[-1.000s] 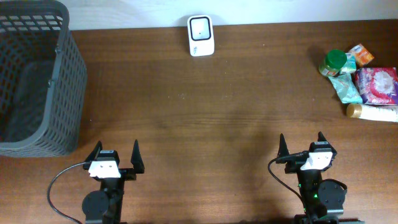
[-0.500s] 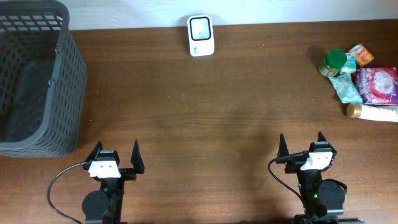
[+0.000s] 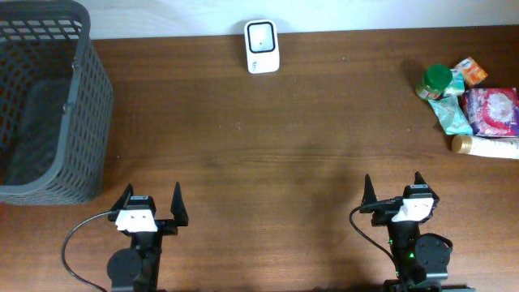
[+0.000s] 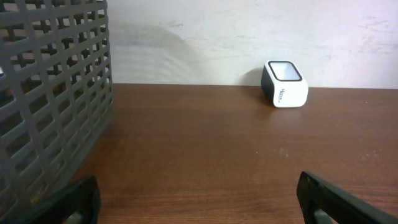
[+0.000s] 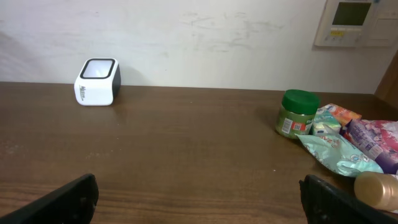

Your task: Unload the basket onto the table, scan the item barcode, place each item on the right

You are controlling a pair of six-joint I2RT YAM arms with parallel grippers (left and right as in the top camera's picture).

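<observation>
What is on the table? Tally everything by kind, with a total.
Grey basket: 1
White scanner: 1
Green-lidded jar: 1
Tan-capped bottle: 1
Packets: 4 (two teal packets, pink packet, orange packet)
Total: 8, though the pile at the right may hide more.

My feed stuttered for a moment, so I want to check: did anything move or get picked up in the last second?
Nothing has visibly changed. The left hand and the right hand stay open and empty at the near edge of the table. The scanner, the basket and the groceries sit where they were.
</observation>
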